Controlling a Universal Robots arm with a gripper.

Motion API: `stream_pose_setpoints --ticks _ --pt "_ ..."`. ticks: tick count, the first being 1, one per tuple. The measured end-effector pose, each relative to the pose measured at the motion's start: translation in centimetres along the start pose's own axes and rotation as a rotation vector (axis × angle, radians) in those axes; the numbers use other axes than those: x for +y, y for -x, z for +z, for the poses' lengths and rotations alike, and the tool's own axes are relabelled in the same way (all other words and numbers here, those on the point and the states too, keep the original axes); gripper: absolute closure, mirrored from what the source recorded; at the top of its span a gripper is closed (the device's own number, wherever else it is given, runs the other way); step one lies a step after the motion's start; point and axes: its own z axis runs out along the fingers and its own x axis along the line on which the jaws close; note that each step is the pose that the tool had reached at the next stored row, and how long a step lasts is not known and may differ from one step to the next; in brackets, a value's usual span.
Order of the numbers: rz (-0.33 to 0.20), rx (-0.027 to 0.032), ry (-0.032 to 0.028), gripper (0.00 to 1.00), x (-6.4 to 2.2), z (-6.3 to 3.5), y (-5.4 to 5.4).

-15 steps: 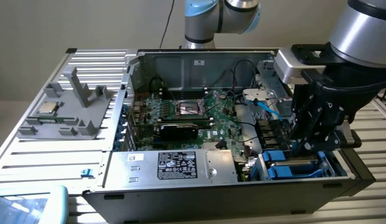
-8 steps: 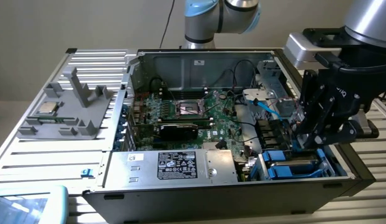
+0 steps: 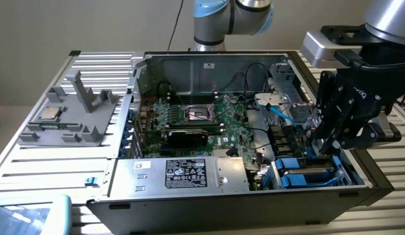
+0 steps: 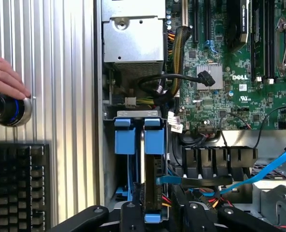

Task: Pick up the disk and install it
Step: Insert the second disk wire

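Observation:
In the wrist view the disk (image 4: 152, 186) stands on edge, with the tab of its blue carrier (image 4: 154, 140) at the far end. It sits low in the drive bay at the corner of the open computer case (image 3: 359, 188). My gripper (image 4: 155, 220) is part open around the disk, one black finger (image 4: 130, 217) on each flat side. In the exterior view my gripper (image 3: 329, 144) reaches down into the bay at that view's right and hides most of the disk.
Another blue carrier (image 4: 124, 137) sits right beside the disk. A blue cable (image 4: 259, 174) and black wires run close by over the motherboard (image 3: 202, 117). The silver power supply box (image 3: 189, 174) is nearby. A hand (image 4: 2, 77) on a black knob (image 4: 7, 108) and a keyboard (image 4: 17, 183) lie outside the case.

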Motion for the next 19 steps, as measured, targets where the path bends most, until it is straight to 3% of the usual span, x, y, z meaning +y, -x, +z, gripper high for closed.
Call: stream_pose_setpoints --ticks 10,13,16,19 --pt "-0.001 0.0002 0.0 0.64 0.0 -0.05 0.0" --pt "-0.001 0.0002 0.0 0.73 0.0 -0.06 0.0" --pt "-0.002 0.0002 -0.0001 0.89 0.0 -0.07 0.0" --pt "-0.019 0.0006 -0.0015 0.89 0.0 -0.09 0.12"
